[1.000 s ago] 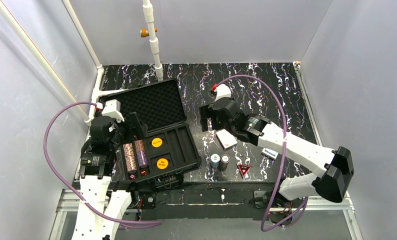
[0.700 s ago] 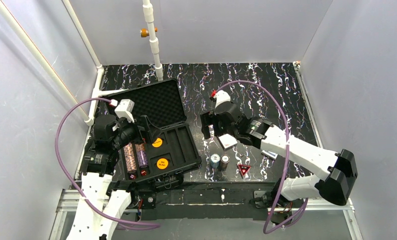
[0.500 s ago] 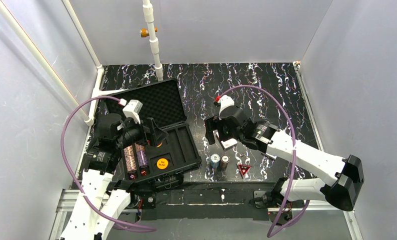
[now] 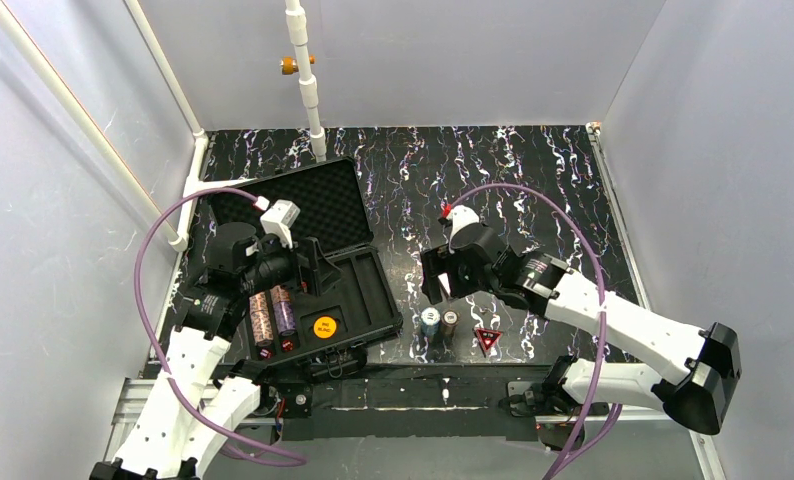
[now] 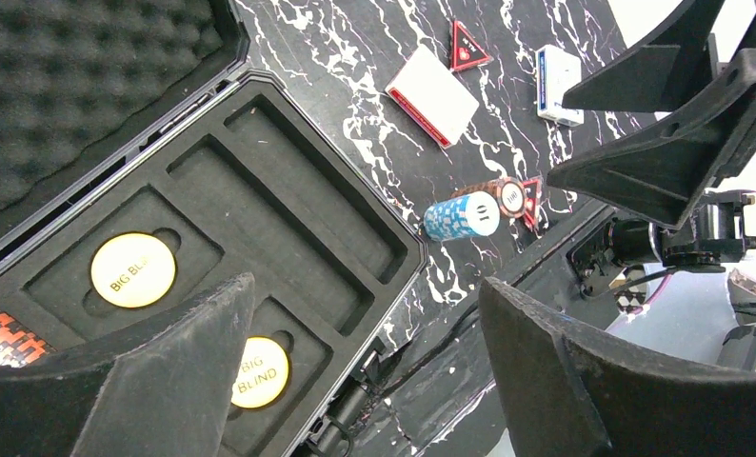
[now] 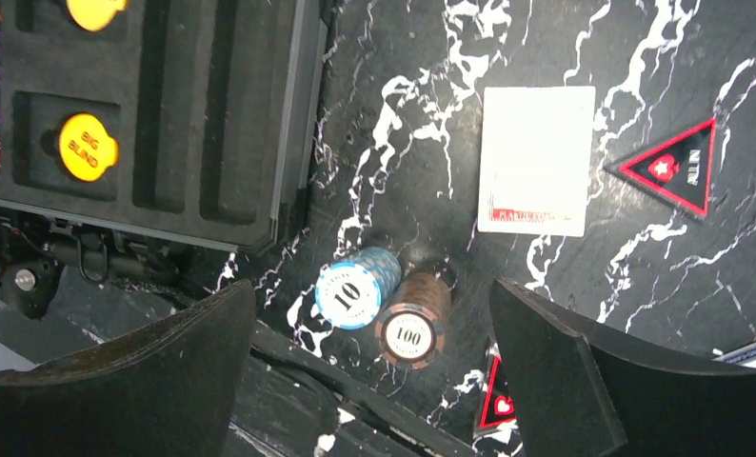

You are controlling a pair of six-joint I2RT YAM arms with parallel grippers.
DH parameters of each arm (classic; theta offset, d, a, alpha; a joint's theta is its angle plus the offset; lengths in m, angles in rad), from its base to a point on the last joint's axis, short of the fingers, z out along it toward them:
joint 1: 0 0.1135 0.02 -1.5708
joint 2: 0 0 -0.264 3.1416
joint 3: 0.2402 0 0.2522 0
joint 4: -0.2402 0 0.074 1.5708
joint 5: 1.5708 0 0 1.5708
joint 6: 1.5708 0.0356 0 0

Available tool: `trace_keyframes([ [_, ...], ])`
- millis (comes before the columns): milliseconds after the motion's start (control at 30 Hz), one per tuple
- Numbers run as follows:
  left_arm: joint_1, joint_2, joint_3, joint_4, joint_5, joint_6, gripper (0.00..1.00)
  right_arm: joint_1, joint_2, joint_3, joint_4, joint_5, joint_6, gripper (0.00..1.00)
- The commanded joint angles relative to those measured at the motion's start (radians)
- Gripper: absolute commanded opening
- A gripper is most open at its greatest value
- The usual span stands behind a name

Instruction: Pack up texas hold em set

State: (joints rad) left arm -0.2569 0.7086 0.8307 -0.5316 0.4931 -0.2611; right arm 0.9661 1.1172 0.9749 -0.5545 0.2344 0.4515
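Observation:
The black case [image 4: 368, 300] lies open at the left, its foam lid [image 4: 313, 200] laid back. Its tray [image 5: 288, 190] holds two chip stacks [image 4: 271, 312] and two orange "BIG BLIND" discs [image 5: 133, 269]. My left gripper [image 4: 313, 268] hovers open and empty over the tray [image 5: 367, 286]. On the table stand a blue chip stack [image 6: 355, 290] and a brown chip stack [image 6: 414, 319]. Beside them lie a red card deck [image 6: 536, 160] and two red triangles [image 6: 674, 168]. My right gripper [image 4: 436, 276] hangs open above the two stacks [image 6: 372, 319]. The blue deck [image 5: 558, 84] lies further right.
A white pipe [image 4: 308, 90] stands at the back behind the lid. The table's near edge [image 6: 355, 381] runs just below the loose chip stacks. Grey walls close in the left, back and right sides.
My left gripper has swung right from the chip stacks to over the tray's middle. My right gripper has moved right and nearer, now above the red deck and the loose stacks.

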Motion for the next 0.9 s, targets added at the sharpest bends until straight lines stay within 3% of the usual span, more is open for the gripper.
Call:
trace_keyframes([
  [0,-0.019,0.015,0.006,-0.018,-0.002,0.017,0.85,0.0,-0.021,-0.031,-0.048,-0.017,0.053,1.0],
  [333,-0.047,0.012,0.011,-0.034,-0.045,0.019,0.84,0.0,-0.057,-0.115,-0.144,0.058,0.156,1.0],
  [667,-0.065,0.026,0.019,-0.048,-0.065,0.023,0.82,0.0,-0.077,-0.166,-0.112,0.044,0.213,1.0],
  [867,-0.071,0.014,0.018,-0.051,-0.099,0.023,0.82,0.0,-0.001,-0.095,-0.097,0.128,0.161,1.0],
])
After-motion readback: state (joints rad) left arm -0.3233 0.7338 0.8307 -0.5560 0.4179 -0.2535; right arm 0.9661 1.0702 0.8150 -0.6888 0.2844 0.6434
